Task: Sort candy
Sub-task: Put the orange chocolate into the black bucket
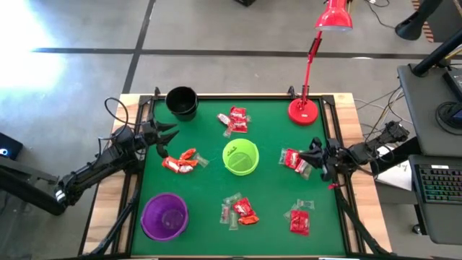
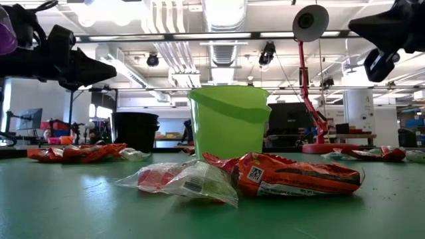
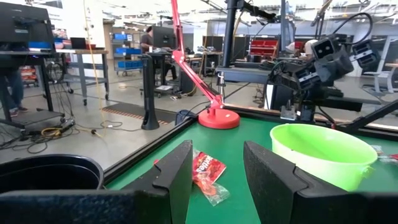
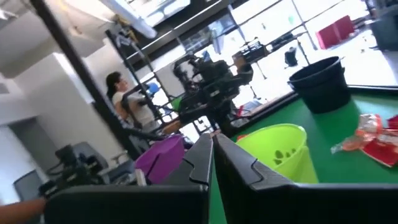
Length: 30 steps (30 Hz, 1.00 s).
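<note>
Green table (image 1: 209, 195) strewn with candy (image 1: 180, 162) in shiny red and clear wrappers, left claw (image 1: 164, 143) partly open, right claw (image 1: 312, 154) pinched empty

Robotics lab: workbenches (image 3: 37, 59), shelving (image 3: 127, 53), exposed ceiling ducts (image 2: 172, 40).

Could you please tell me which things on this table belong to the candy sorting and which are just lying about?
Part of the job:
- candy in scattered piles
- green cup
- purple cup
- black cup
- left gripper, open above the table
- right gripper, shut, holding nothing

Just lying about:
- red desk lamp
- keyboard off the table
</note>
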Tool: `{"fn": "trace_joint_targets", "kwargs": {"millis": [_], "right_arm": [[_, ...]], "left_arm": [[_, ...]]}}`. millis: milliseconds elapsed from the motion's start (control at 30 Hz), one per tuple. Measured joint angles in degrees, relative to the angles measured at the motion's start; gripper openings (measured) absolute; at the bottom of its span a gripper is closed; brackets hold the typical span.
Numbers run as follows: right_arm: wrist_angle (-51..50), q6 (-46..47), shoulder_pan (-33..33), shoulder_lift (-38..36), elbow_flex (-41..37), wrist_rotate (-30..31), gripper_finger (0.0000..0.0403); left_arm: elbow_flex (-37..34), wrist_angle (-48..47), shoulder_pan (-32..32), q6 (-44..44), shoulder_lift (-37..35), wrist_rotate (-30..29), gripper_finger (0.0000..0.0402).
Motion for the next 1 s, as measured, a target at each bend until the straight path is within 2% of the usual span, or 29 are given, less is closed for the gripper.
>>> {"fn": "trace_joint_targets", "kwargs": {"millis": [233,500,733,867,1000], "right_arm": [[-0.01,3.93,0.00,0.01,0.01,7.05,0.0009],[-0.06,4.55,0.00,0.01,0.01,12.19,0.0009],[-1.49,4.43,0.00,0.08,0.00,12.38,0.0009],[-2.19,4.46,0.00,0.42,0.01,12.38,0.0009],[-2.63,4.45,0.00,0.43,0.01,12.38,0.0009]], "left_arm": [[0.00,0.24,-0.02,0.00,0.00,-0.62,0.0126],[0.00,3.55,0.00,-0.02,-0.01,-9.22,0.0126],[0.00,3.81,-0.02,-0.45,0.16,-9.41,0.0126],[-0.02,6.45,0.00,-6.38,0.12,-9.45,0.0126],[-0.02,6.67,-0.02,-7.19,0.44,-9.56,0.0126]]}}
